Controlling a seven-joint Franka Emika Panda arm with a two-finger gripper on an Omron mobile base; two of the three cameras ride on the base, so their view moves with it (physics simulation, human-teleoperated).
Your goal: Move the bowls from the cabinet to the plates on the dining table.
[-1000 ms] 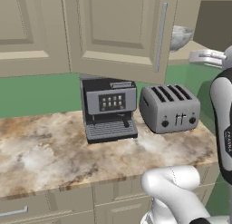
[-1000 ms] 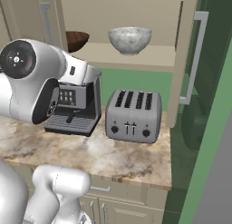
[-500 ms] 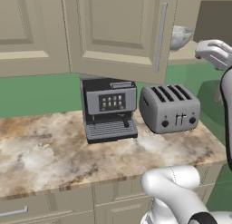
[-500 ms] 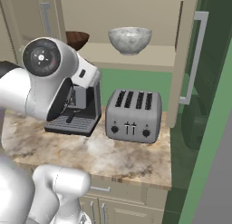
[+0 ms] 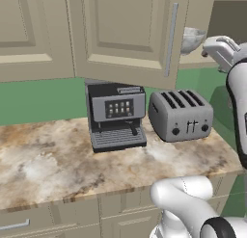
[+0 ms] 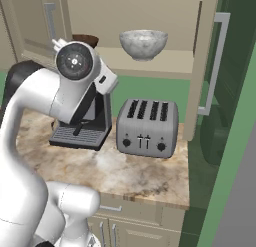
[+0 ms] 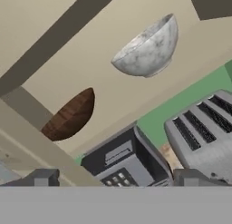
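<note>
We see the grey bowl (image 6: pixel 143 43) upper centre on the cabinet (image 6: pixel 165 61) shelf, the brown bowl (image 6: pixel 86 39) partly hidden behind our arm; in the hand view our jaws gape wide, empty, fingertips (image 7: pixel 41 177) cut off at the bottom edge

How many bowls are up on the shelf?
2. The grey bowl sits on the cabinet shelf above the toaster; the brown bowl sits beside it, above the coffee machine. More could be hidden behind the doors.
</note>
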